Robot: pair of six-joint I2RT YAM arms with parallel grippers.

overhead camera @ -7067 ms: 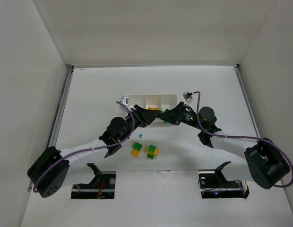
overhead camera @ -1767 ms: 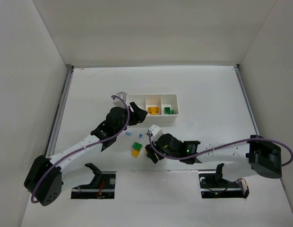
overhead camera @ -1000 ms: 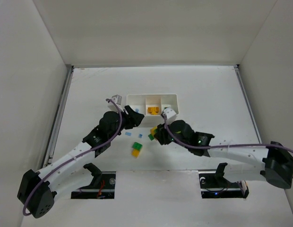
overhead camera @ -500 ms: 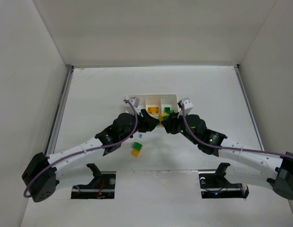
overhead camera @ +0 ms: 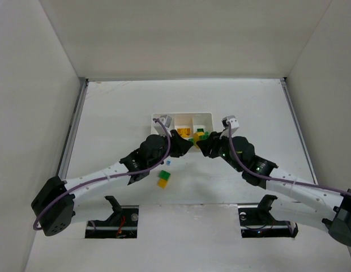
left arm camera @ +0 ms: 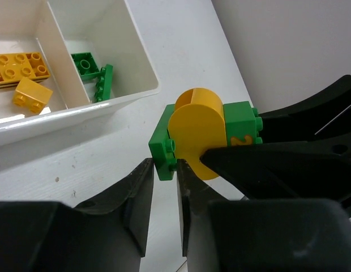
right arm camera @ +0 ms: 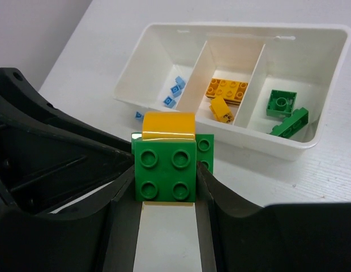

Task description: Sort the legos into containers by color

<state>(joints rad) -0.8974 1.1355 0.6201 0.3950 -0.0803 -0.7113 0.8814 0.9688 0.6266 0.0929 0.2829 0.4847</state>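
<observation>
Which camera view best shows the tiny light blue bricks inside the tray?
The right wrist view: the light blue bricks lie plainly in the left compartment of the tray. The left wrist view cuts that compartment off; in the top view the left arm largely covers it.

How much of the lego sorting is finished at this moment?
Done: the tray holds blue bits, yellow bricks and green bricks, each in its own compartment. In hand: the right gripper clamps a green-and-yellow stack, with the left gripper at its other end. Left: a yellow-green pair and a blue piece on the table.
</observation>
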